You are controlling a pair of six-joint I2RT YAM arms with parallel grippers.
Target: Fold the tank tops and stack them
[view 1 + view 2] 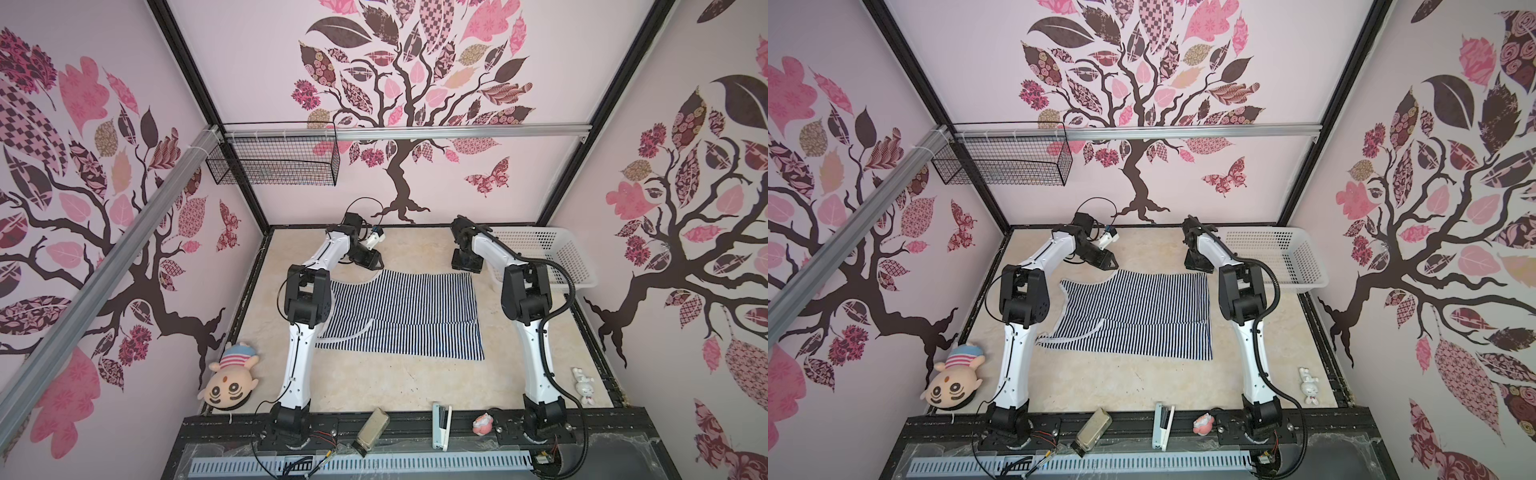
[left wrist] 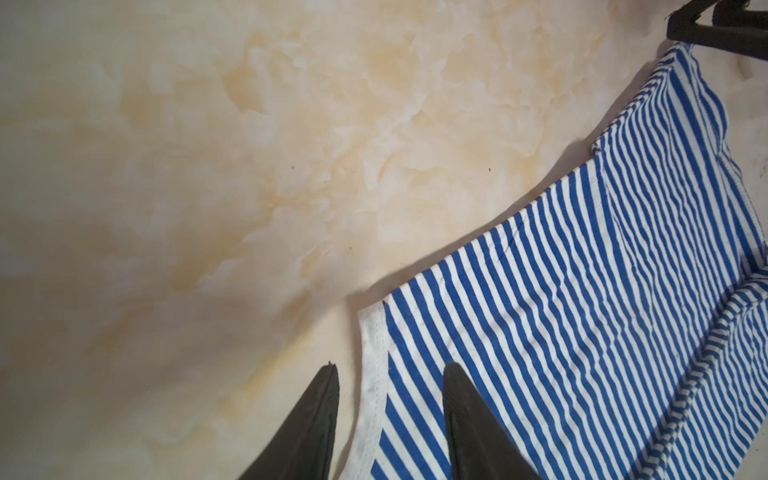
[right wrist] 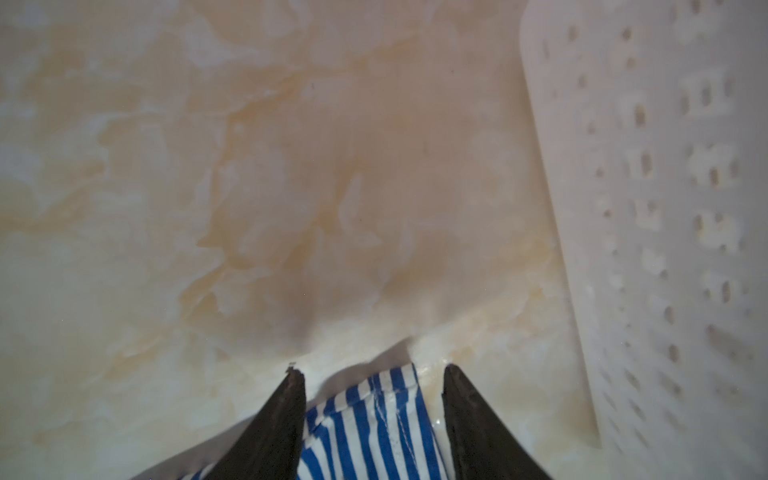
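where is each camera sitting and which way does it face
Top views: high over the near edge, looking down at table, tank top, basket; left arm and right arm show.
Left wrist: on the left arm, looking past its fingers at the top's trim.
Right wrist: looking past its fingers at a striped corner by the basket.
Shared: all show the tank top.

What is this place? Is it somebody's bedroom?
Probably not: it looks like a robot practice booth. A left arm and a right arm are mounted at the edge of a table, the tree-sticker walls sit in a metal frame, and a striped top lies spread out.
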